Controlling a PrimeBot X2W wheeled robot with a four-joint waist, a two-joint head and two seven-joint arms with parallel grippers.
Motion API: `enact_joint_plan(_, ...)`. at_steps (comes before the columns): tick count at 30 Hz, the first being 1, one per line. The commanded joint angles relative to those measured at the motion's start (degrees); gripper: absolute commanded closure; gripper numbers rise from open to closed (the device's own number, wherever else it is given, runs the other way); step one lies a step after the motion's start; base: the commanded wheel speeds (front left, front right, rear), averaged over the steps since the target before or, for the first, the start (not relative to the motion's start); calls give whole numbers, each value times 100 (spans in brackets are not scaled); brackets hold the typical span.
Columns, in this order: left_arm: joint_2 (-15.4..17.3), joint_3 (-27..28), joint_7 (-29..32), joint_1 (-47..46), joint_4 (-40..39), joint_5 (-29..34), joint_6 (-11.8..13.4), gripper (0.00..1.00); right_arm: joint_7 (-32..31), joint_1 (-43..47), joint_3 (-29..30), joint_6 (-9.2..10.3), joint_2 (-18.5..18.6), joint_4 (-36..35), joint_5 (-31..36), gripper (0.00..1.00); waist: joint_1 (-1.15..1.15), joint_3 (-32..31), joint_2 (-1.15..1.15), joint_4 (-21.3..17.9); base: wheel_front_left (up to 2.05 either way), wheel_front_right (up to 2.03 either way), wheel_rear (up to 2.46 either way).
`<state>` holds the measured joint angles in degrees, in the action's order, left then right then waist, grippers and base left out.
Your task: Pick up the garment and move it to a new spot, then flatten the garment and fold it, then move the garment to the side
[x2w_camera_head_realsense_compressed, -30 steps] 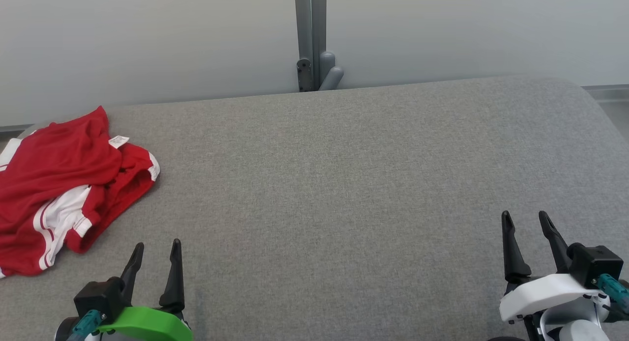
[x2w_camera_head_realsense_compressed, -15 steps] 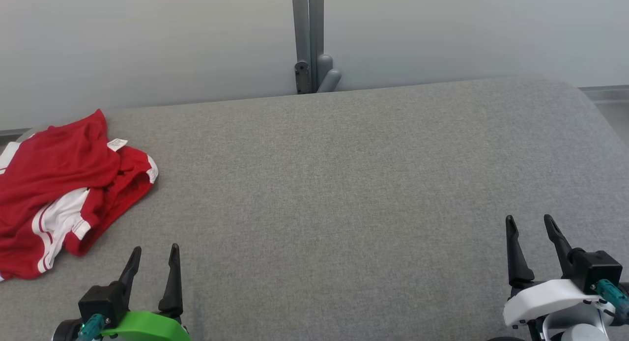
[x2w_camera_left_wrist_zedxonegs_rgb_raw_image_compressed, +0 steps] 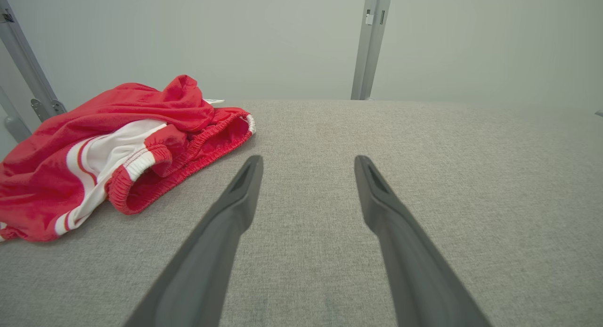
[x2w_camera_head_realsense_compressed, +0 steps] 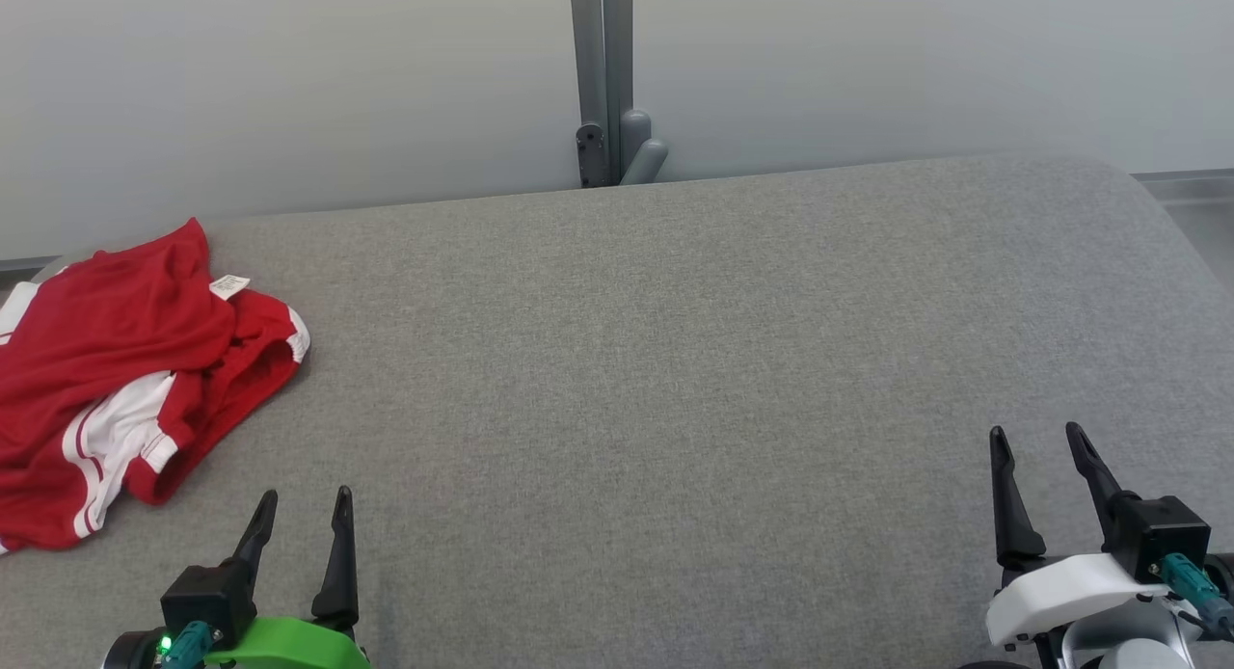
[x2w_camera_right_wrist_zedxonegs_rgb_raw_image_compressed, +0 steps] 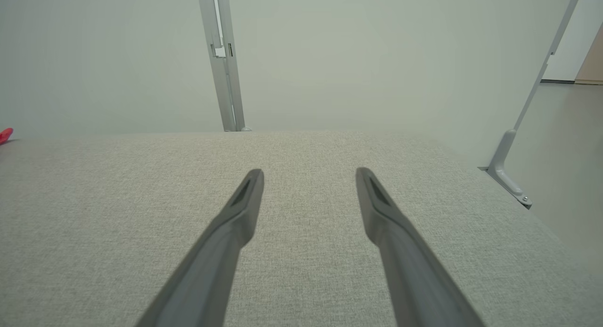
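left pincer (x2w_camera_head_realsense_compressed: 305,495): released, eased back a tad
right pincer (x2w_camera_head_realsense_compressed: 1034,430): released, same
garment (x2w_camera_head_realsense_compressed: 106,341): untouched ahead-left of left pincer, pickup not started

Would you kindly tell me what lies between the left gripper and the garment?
Nothing; the stretch from the left gripper to the garment is bare grey cushion, as the head and left wrist views show.

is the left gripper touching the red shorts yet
Apart. In the left wrist view, bare grey surface separates the open left gripper from the red shorts, which lie off to its left.
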<state>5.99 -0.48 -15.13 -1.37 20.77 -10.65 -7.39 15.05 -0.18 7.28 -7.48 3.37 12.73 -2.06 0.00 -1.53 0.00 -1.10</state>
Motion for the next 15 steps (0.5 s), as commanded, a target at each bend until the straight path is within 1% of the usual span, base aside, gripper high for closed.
enact_joint_plan(1,-15,3,-5,-63,22,-42,-12,0,19,93,11,-2,7,9,22,0,0,0,0,7,0,0,0)
enact_joint_plan(15,6,-49,-5,-114,86,-147,-14,0,19,101,-32,-1,-10,6,-80,0,0,29,0,83,0,0,0)
